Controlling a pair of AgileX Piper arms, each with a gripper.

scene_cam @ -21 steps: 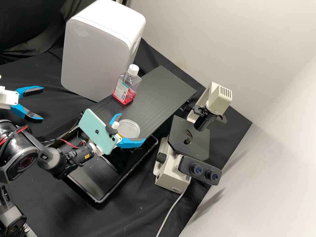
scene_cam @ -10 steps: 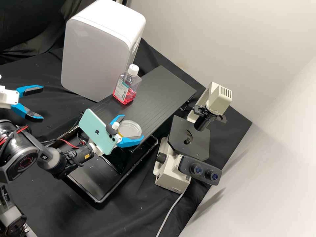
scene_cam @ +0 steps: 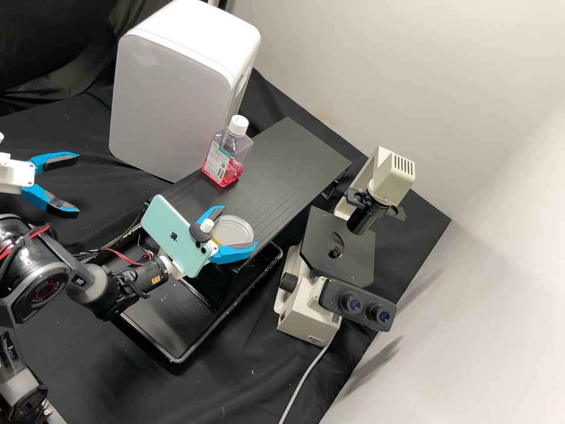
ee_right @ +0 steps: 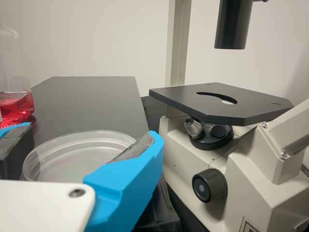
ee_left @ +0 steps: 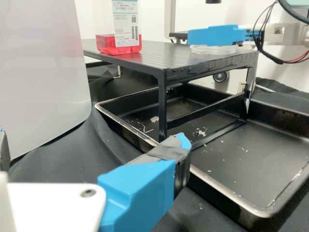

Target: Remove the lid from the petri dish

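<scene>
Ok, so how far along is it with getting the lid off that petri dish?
Done: the right claw is at the petri dish on the black platform, closed against its rim. In hand: that grip; the lid looks still seated on the base. Left: lifting the lid clear. The left claw hangs open, off to the side.

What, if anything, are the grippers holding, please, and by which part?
The right gripper clasps the petri dish by opposite sides of its rim; the left gripper holds nothing.
</scene>
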